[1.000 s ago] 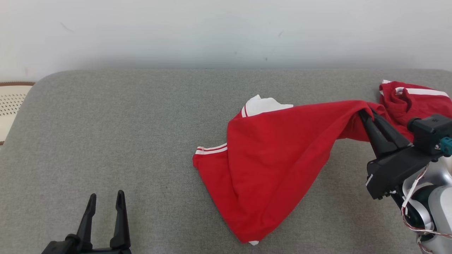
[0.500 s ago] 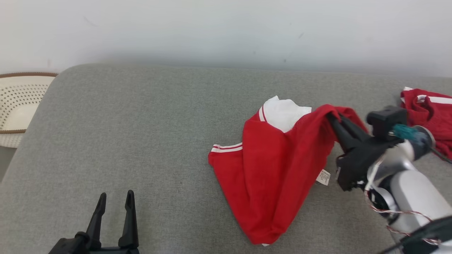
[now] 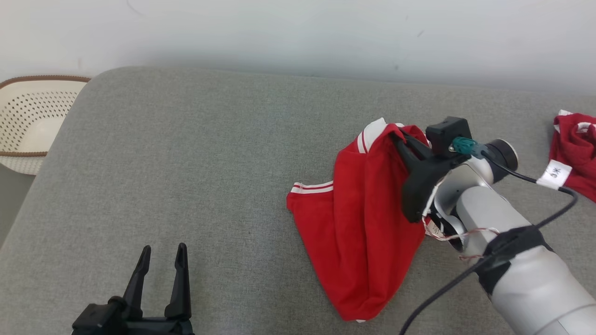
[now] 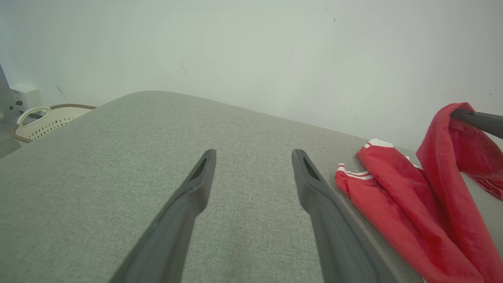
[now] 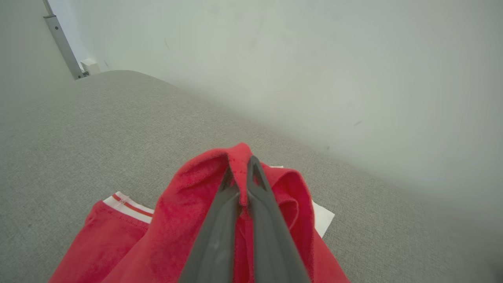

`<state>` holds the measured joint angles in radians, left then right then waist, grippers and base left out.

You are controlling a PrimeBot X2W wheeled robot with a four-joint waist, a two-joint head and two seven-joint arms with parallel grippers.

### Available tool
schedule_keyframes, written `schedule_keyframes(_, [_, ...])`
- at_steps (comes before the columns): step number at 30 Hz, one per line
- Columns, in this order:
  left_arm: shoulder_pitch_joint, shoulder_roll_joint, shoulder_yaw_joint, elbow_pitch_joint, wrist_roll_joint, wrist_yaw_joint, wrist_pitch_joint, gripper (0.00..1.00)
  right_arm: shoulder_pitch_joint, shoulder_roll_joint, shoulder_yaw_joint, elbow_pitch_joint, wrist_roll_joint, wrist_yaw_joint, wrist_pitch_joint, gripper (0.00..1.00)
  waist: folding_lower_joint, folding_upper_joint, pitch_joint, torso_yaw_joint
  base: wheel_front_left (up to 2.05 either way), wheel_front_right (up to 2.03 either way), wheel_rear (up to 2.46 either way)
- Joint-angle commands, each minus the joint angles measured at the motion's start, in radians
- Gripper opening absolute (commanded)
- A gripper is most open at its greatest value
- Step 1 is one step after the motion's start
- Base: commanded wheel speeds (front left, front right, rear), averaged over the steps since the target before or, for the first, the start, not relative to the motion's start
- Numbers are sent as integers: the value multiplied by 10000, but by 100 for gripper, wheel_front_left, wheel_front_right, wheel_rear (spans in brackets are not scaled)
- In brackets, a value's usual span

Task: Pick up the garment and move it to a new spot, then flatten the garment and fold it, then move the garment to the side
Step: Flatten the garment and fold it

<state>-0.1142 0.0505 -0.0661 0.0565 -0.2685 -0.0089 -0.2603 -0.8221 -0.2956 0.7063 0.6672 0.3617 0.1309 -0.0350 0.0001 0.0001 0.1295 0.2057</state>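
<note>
Scanning leftward first: my left gripper [image 3: 164, 249] idle low over grey cushion [image 3: 209, 153], fingers spread wide, holding nothing. Garment [image 3: 363, 223] right of centre, bunched, top fold pinched in my right gripper [image 3: 395, 134], clamped tight. I judge relocation underway; flattening, folding, side move all remaining.

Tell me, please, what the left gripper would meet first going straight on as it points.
The way of the left gripper looks free: likely only grey cushion, then the wall; the red garment lies to its right.
</note>
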Motion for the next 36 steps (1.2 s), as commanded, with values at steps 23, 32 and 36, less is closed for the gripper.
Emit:
schedule_keyframes(23, [224,5,236,-151,119,28,-35,100,-317,-85,-77,1622,1612,-2,-2311,100,-1,-1,-181,-610,0,0,0])
schedule_keyframes(32, [352,3,356,-317,183,45,-35,100,1448,-837,-1382,282,1163,-2,-2310,100,-1,-1,-190,-853,0,0,0])
schedule_keyframes(36, [355,3,346,-399,197,69,-35,100,2071,-867,-1628,21,1166,-2,-2136,100,-1,-1,-168,-876,0,0,0])
